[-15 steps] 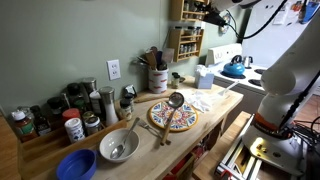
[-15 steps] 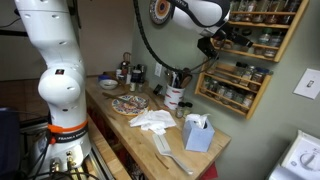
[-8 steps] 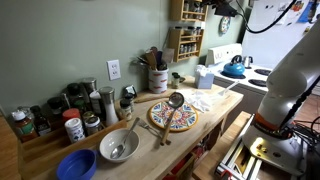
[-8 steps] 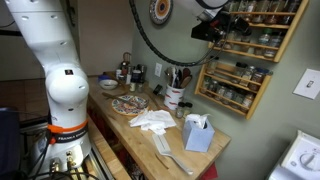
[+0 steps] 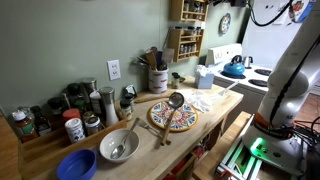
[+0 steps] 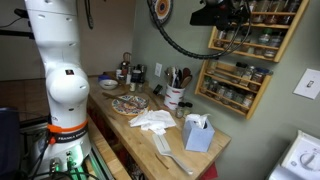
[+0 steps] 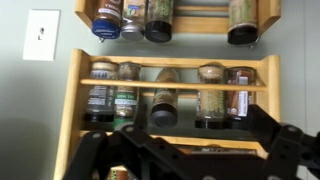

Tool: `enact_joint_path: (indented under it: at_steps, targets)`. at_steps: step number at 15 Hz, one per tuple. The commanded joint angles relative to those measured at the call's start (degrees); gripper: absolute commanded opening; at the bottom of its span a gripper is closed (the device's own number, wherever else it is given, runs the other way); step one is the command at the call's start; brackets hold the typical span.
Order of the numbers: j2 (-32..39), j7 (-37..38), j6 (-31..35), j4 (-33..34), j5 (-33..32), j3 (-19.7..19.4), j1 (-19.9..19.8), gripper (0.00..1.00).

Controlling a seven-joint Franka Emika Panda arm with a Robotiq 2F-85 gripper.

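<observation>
A wooden wall spice rack (image 7: 170, 87) fills the wrist view, with a row of spice jars (image 7: 165, 105) on its middle shelf and more jars (image 7: 158, 18) above. My gripper (image 7: 190, 150) comes in from the bottom edge, open, its black fingers (image 7: 290, 145) spread wide and nothing between them. It faces the jars without touching them. In both exterior views the gripper (image 5: 210, 6) (image 6: 232, 12) is high up, level with the top of the rack (image 5: 185, 38) (image 6: 250, 45).
A white wall plate (image 7: 40, 35) is mounted left of the rack. On the wooden counter (image 5: 225, 100) below are a patterned plate (image 5: 172, 118) with a wooden-handled ladle, a grey bowl (image 5: 118, 146), a blue bowl (image 5: 75, 165), a utensil crock (image 5: 157, 78), a tissue box (image 6: 197, 132) and a white cloth (image 6: 152, 120).
The arm has lifted the gripper a little, near the rack's top. The jaws stayed open throughout.
</observation>
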Motion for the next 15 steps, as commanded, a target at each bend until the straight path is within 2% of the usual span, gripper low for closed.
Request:
enact_joint_path:
  at_steps: [1,4,5,11,15]
  targets:
    - [9.74,0.97,7.31,10.62,2.71,4.47,-7.57,1.00]
    - [14.86,5.59,6.66,16.74,0.57,6.76,-10.21,1.00]
    - [16.87,7.32,7.58,19.51,0.37,4.28,-8.26,1.00]
    - [23.48,14.85,12.65,31.90,0.78,2.53,-9.40,1.00]
    - [26.40,17.14,14.69,37.34,2.70,2.42,-10.64,1.00]
